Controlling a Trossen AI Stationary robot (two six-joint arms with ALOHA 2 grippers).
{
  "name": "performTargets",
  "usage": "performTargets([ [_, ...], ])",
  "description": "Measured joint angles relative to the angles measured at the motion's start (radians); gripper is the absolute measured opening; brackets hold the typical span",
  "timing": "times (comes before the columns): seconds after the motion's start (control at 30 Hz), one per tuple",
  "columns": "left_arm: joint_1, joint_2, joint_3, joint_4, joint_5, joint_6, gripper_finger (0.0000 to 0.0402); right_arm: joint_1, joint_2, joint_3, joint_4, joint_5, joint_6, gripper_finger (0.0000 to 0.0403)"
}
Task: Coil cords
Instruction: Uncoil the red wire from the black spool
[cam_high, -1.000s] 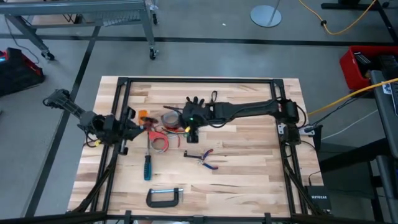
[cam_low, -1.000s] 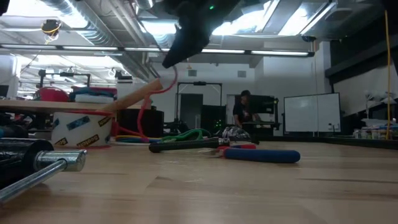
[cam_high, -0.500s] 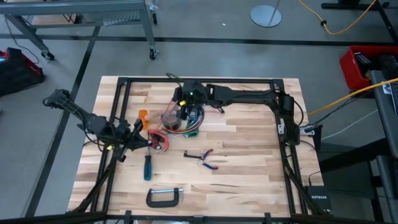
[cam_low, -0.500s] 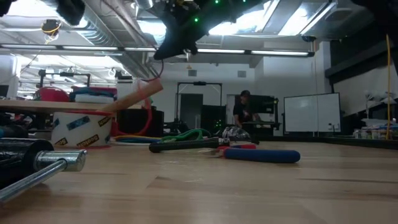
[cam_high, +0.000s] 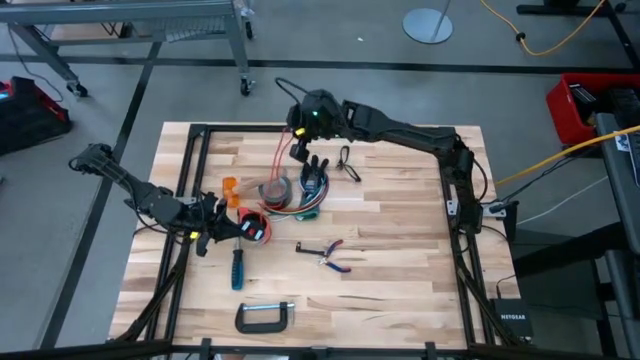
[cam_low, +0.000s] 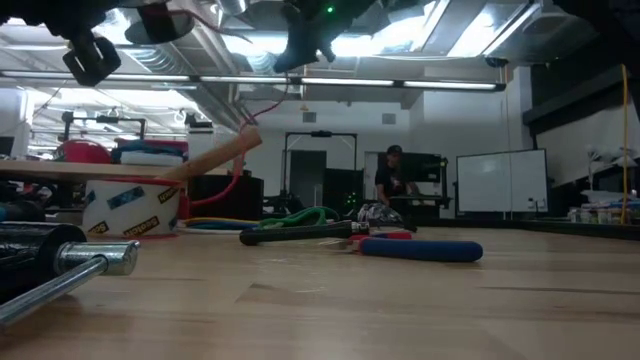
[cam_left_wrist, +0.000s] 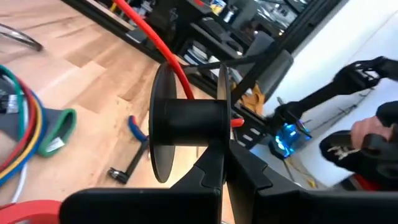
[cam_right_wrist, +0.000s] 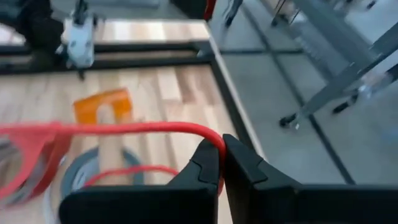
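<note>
A red cord (cam_high: 283, 160) runs from a black spool (cam_left_wrist: 186, 118) up to my right gripper (cam_high: 297, 143). That gripper is shut on it above the table's far middle, over the grey tape roll (cam_high: 272, 190). My left gripper (cam_high: 232, 228) is left of centre and shut on the spool (cam_high: 252, 228), which carries no red windings. A thin black cord (cam_high: 347, 163) lies loose on the table right of my right gripper. My left gripper pinches the rim of one spool flange (cam_left_wrist: 222, 146) between its two fingers. The spool is clear of the table, and the red cord (cam_left_wrist: 163, 50) leaves its hub. My right gripper pinches the red cord (cam_right_wrist: 211, 138) between its two fingertips, lying across it. The cord is lifted clear and bends at the fingers, then runs away toward the tape roll and spool.
A bundle of coloured cords (cam_high: 311, 197) lies beside the tape roll, with an orange piece (cam_high: 230, 186) to its left. Red-handled pliers (cam_high: 331, 255), a blue-handled screwdriver (cam_high: 238, 268) and a C-clamp (cam_high: 265, 317) lie nearer the front edge.
My right gripper has gone up and toward the table's far edge with the red cord, drawing a longer length off the spool. My left gripper has moved a little toward the near edge and the right with the spool.
</note>
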Motion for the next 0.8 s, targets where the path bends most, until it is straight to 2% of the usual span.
performTargets([
  [0.2, 0.000, 0.000, 0.000, -0.002, -0.140, 0.064, 0.0000, -0.003, 0.000, 0.079, -0.296, -0.030, 0.001, 0.0009],
  [0.43, 0.000, -0.025, 0.000, 0.023, -0.374, 0.260, 0.0000, 0.019, -0.001, 0.081, -0.562, -0.169, 0.053, 0.0008],
  [0.6, 0.000, -0.061, 0.000, 0.158, -0.536, 0.489, 0.0000, 0.072, -0.003, 0.032, -0.591, -0.181, 0.056, 0.0008],
  [0.7, 0.000, -0.083, 0.000, 0.280, -0.538, 0.621, 0.0000, 0.102, -0.003, -0.033, -0.555, -0.185, 0.056, 0.0008],
  [0.8, 0.000, -0.092, 0.000, 0.369, -0.489, 0.702, 0.0000, 0.126, -0.002, -0.126, -0.480, -0.183, 0.056, 0.0008],
])
